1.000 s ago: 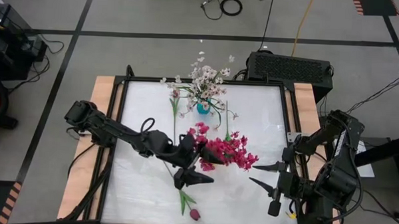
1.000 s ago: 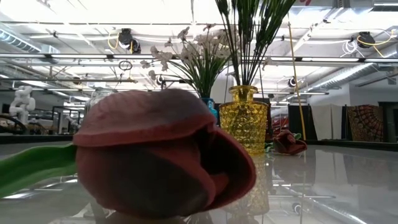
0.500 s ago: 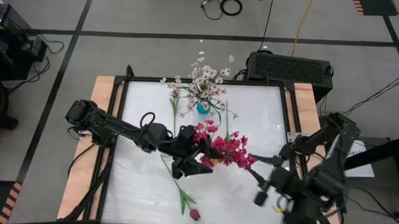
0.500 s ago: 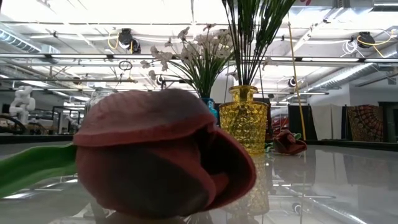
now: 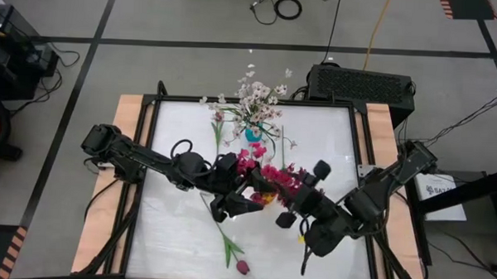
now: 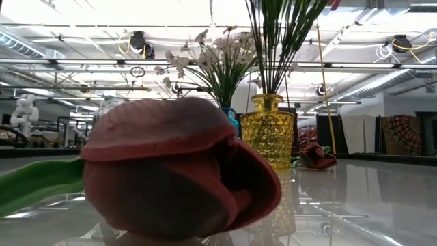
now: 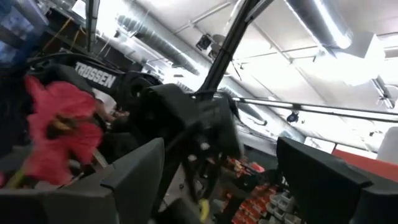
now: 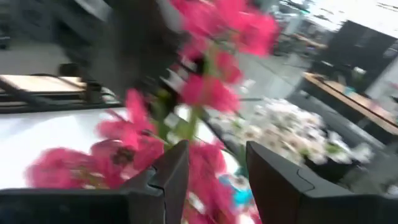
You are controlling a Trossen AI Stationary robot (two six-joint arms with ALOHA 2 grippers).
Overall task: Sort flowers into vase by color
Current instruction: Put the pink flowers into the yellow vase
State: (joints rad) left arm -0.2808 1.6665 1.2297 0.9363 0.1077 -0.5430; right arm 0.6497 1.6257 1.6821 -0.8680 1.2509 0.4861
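Magenta blooms (image 5: 268,177) between both hands

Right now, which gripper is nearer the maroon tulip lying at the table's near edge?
Left. The left gripper hovers by the magenta blooms, just up the stem from the maroon tulip. The right gripper is on the blooms' other side, slightly farther off.

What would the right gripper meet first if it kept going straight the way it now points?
Most likely the magenta blooms: the right gripper points into that cluster, with the white-pink blossoms farther on. Exact depth is unclear.
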